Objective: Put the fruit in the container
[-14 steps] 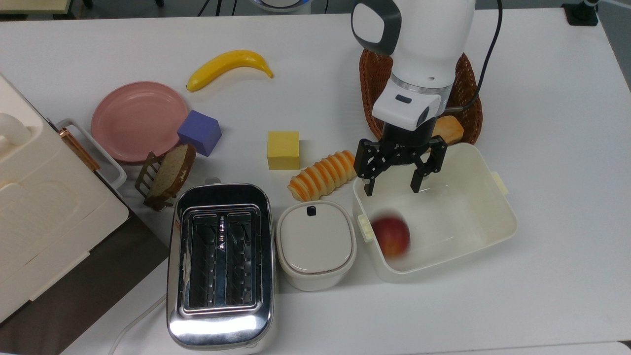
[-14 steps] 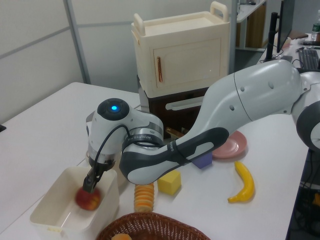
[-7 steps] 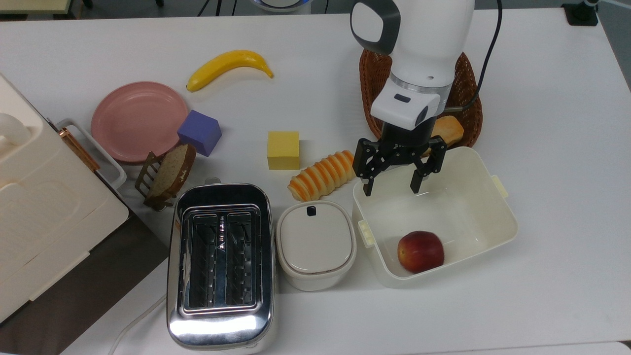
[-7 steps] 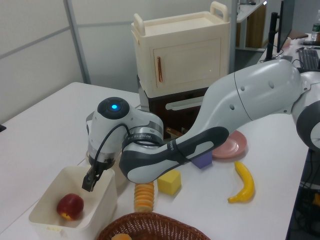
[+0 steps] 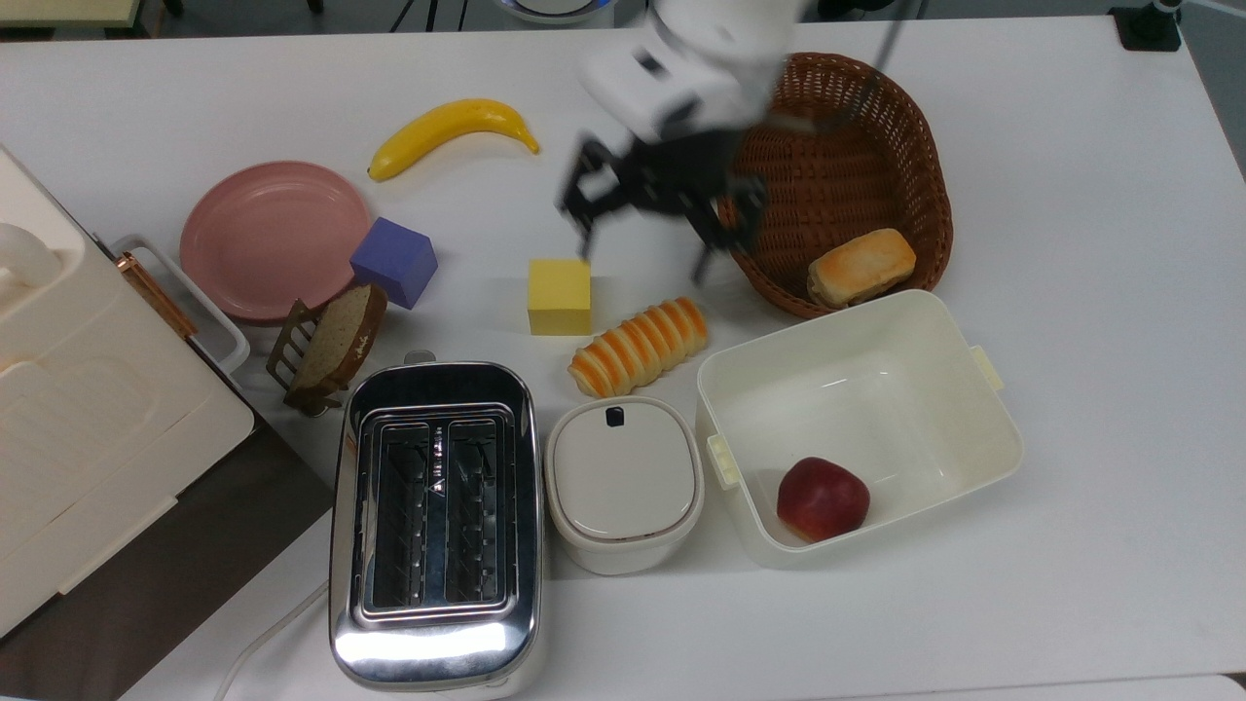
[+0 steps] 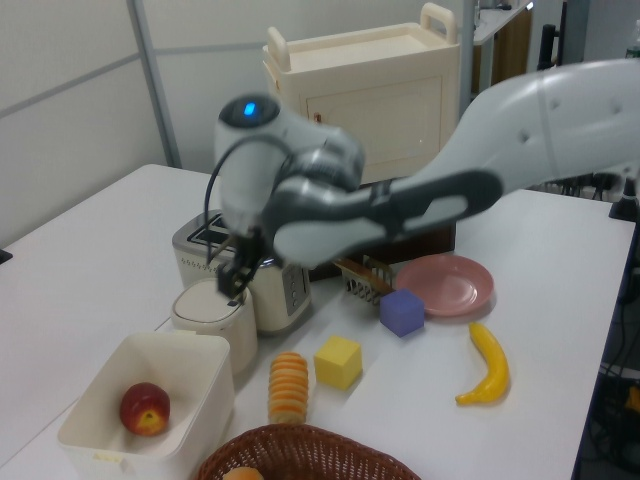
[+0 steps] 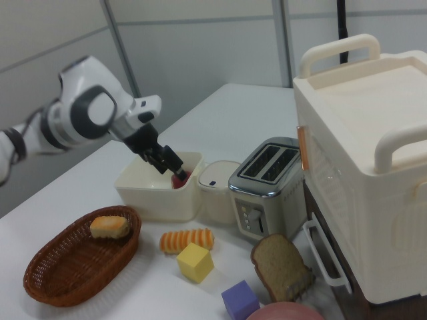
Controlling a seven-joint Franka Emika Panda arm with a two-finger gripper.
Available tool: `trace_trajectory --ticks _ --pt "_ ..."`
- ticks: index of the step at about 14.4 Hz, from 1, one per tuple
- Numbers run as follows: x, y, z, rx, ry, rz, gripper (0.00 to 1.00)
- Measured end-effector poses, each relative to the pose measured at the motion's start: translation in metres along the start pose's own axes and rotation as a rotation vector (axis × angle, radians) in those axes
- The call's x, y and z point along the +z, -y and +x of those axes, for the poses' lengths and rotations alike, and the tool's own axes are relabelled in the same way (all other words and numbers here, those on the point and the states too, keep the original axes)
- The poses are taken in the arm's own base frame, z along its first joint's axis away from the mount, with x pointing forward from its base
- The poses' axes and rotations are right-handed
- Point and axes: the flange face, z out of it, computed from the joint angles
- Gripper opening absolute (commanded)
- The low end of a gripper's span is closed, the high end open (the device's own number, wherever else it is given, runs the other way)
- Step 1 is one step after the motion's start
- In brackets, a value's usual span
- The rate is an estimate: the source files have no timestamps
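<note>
Claw spread wide, holding nothing, raised above the yellow block. Fruit well apart from claw, resting inside the white tub, near its corner.

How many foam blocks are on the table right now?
2. The yellow block sits above the striped bread roll in the top view; the purple block sits beside the pink plate.

Glossy chrome toaster, woven wicker basket
</note>
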Motion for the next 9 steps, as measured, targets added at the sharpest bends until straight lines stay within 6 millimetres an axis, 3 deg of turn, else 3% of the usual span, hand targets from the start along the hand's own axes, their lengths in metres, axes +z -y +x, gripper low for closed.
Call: trace_trajectory --ticks 5,9 --pt "-0.056 -0.086 -0.042 0.069 0.171 -0.046 1.00" --pt "-0.064 -0.147 -0.062 0.050 0.230 -0.005 1.00"
